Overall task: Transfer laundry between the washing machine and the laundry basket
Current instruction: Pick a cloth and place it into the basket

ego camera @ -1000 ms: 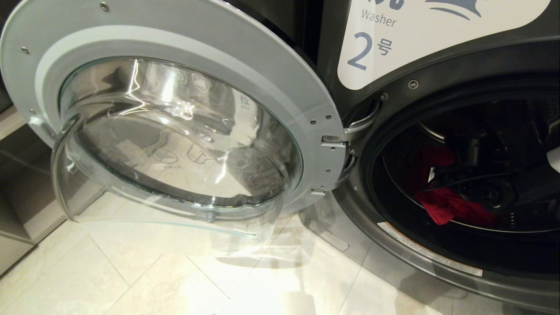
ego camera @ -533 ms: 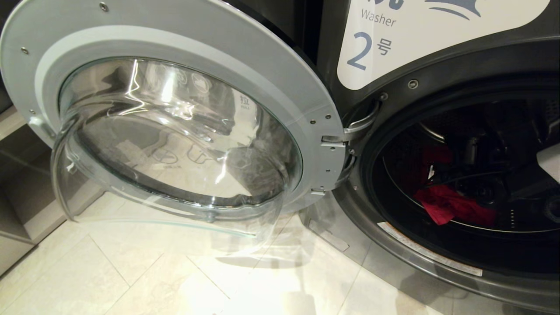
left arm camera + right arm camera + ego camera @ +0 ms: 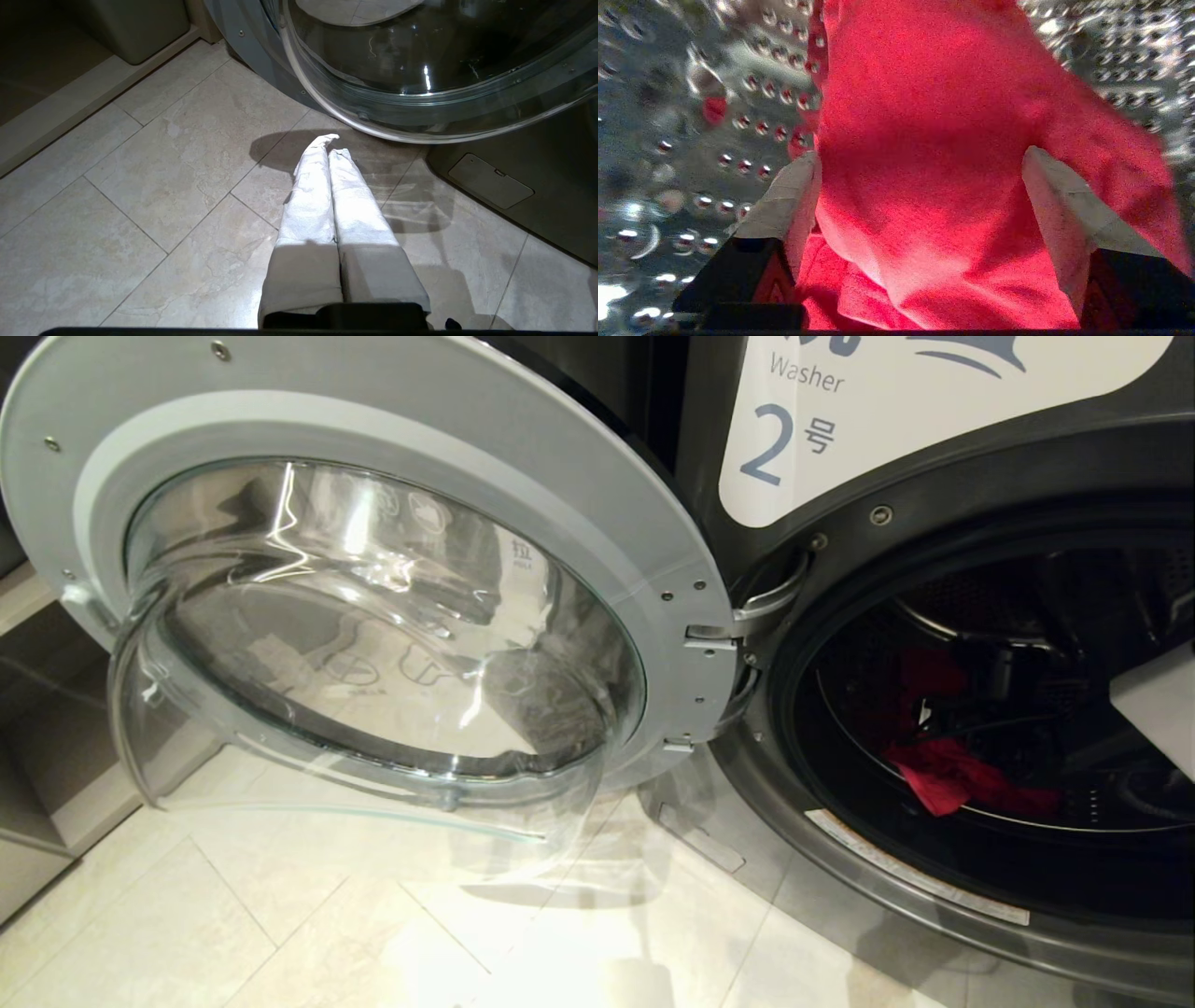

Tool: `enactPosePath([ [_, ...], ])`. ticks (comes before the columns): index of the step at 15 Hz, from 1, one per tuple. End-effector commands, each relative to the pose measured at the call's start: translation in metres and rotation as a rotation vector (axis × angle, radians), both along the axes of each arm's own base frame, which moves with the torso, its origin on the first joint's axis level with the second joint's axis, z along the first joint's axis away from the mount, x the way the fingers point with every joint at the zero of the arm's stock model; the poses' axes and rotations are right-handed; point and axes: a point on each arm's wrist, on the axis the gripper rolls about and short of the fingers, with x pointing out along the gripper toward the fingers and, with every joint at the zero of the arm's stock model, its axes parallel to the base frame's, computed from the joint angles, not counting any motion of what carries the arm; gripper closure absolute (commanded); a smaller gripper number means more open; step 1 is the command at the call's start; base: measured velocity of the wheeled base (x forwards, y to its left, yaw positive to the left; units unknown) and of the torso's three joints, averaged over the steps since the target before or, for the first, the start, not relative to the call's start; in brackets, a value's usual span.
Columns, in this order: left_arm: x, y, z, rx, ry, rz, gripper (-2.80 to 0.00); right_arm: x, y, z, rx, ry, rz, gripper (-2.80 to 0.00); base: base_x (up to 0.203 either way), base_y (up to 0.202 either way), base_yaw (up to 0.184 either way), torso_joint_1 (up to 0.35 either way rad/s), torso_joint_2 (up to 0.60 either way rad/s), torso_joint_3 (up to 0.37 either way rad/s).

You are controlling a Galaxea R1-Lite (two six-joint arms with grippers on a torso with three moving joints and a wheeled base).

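The washing machine [image 3: 709, 448], dark grey with a white label 2, has its round glass door [image 3: 373, 429] swung wide open to the left. A bright red garment [image 3: 943, 779] lies low in the dark drum. My right arm [image 3: 1158, 709] reaches into the drum from the right edge. In the right wrist view my right gripper [image 3: 920, 156] is open, its fingers wide apart on either side of the red garment [image 3: 924, 93], with the perforated drum wall [image 3: 714, 140] behind. My left gripper [image 3: 332, 147] is shut and empty, parked above the floor tiles under the door. The laundry basket is out of view.
The open door's glass bowl [image 3: 420, 70] hangs over the tiled floor [image 3: 280, 915] to the left of the drum mouth. A low ledge [image 3: 37, 803] and a grey bin [image 3: 135, 28] stand at the far left. A service flap [image 3: 490, 179] is on the washer's base.
My right arm's white link has come further into the head view from the right edge, deeper into the drum mouth. The red garment has stayed at about the same height. The left arm has stayed still.
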Motion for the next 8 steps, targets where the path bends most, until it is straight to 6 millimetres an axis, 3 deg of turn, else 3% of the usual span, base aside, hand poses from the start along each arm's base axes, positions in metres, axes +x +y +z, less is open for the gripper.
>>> enactPosePath([
  [1,0.003,0.000,-0.011,-0.001,0.040,0.000,0.00,0.005,-0.001,-0.016,0.002,0.025,-0.003,-2.80,0.000,0.000,0.000,0.000,0.00,0.000],
  [8,0.003,0.000,-0.011,-0.001,0.040,0.001,0.00,0.017,-0.001,-0.036,0.001,0.026,0.001,-2.80,0.000,0.000,0.000,0.000,0.00,0.000],
])
